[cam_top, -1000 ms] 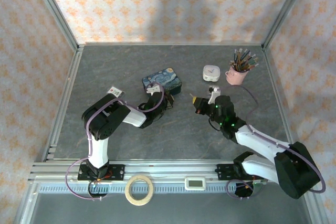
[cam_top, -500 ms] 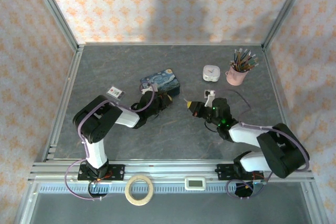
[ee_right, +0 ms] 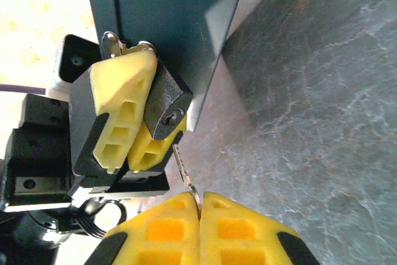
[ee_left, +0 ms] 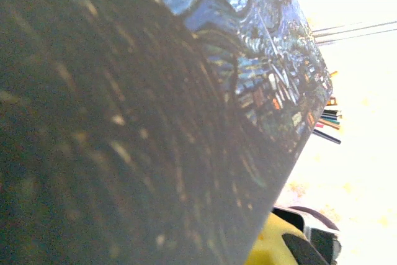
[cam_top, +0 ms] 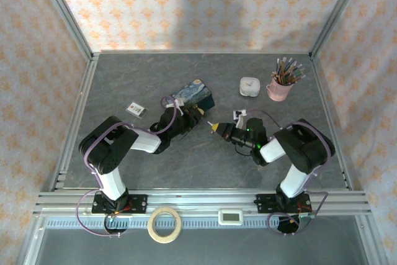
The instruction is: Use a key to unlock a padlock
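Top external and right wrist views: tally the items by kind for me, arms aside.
starry-night tin: 1
white round-cornered case: 1
pink cup of pencils: 1
small card: 1
tape roll: 1
small white display unit: 1
padlock: 1
key: 1
Total: 8

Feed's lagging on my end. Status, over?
Left gripper jaws shut on padlock, beside tin. Right gripper jaws shut on key, tip short of keyhole. Nothing seen between.
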